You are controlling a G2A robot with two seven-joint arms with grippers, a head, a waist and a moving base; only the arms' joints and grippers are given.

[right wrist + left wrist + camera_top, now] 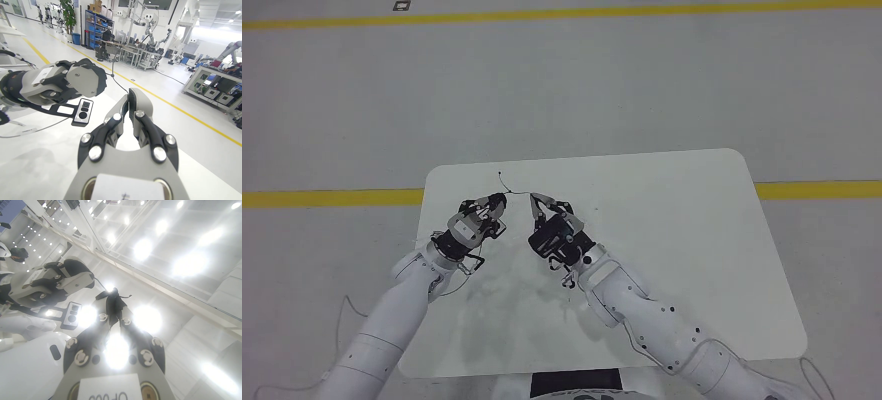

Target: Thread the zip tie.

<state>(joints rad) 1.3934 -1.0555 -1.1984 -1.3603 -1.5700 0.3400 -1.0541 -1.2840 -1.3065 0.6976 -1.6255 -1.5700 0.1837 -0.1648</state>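
Mid-frame, the left tool (494,207) and right tool (539,207) both pinch the black zip tie (112,75) above the white surface (692,250).

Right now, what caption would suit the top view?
Above a white table, two pairs of jaws shut on one thin zip tie held between them.

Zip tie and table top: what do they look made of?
Zip tie: probably plastic, thin, black and matte; it bends smoothly between the left hand and right hand. Table: smooth white top with rounded corners, perhaps laminate or plastic; the look leaves it open.
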